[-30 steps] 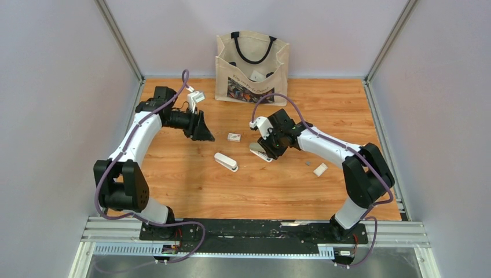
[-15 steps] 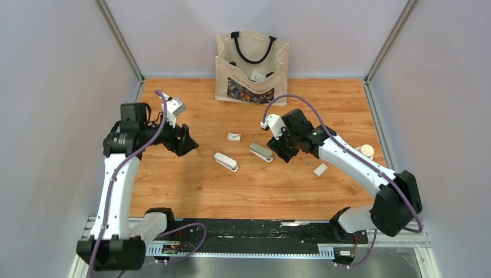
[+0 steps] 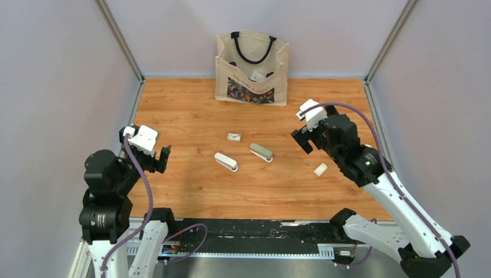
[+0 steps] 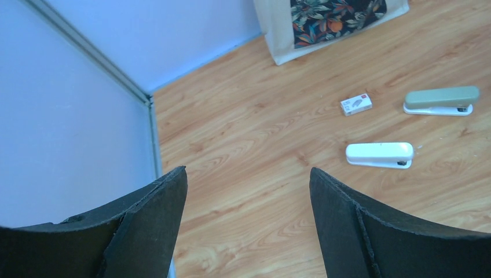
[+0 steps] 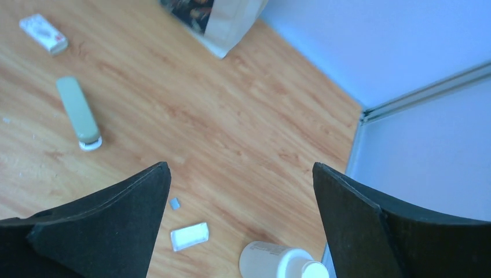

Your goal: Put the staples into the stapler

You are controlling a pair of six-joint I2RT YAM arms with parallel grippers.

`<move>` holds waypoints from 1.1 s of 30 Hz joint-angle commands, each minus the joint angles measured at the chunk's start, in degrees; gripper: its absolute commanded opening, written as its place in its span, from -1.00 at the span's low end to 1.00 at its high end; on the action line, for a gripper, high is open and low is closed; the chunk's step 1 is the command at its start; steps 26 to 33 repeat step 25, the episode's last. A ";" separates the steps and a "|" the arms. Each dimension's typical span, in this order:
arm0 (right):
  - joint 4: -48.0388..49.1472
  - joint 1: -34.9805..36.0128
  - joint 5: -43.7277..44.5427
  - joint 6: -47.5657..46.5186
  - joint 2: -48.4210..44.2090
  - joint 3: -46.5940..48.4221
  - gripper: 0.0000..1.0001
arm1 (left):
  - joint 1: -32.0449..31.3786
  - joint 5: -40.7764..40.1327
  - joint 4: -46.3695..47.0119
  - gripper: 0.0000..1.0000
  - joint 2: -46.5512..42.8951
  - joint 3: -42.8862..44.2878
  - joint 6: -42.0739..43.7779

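Observation:
Two staplers lie shut mid-table: a grey-green stapler (image 3: 262, 152) (image 4: 442, 100) (image 5: 78, 113) and a white stapler (image 3: 226, 161) (image 4: 380, 154). The staples (image 3: 307, 163) (image 5: 174, 203), a tiny grey strip, lie on the wood to the right of them. My left gripper (image 3: 162, 158) (image 4: 248, 174) is open and empty, raised over the near left of the table. My right gripper (image 3: 303, 141) (image 5: 241, 168) is also open and empty, raised just behind the staples and right of the grey-green stapler.
A small staple box (image 3: 234, 137) (image 4: 356, 104) (image 5: 43, 33) lies behind the staplers. A small white box (image 3: 320, 169) (image 5: 190, 236) sits beside the staples, and a white bottle (image 5: 284, 260) lies near the right wall. A tote bag (image 3: 252, 68) stands at the back.
The right gripper opened off the grey-green stapler, leaving it on the table, and drew back to the right. The left gripper opened wider and swung back to the near left.

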 commanded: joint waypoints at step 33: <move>16.66 -5.23 6.92 5.00 -22.28 -5.13 1.00 | 0.81 -6.11 0.01 0.73 -6.26 0.17 -3.45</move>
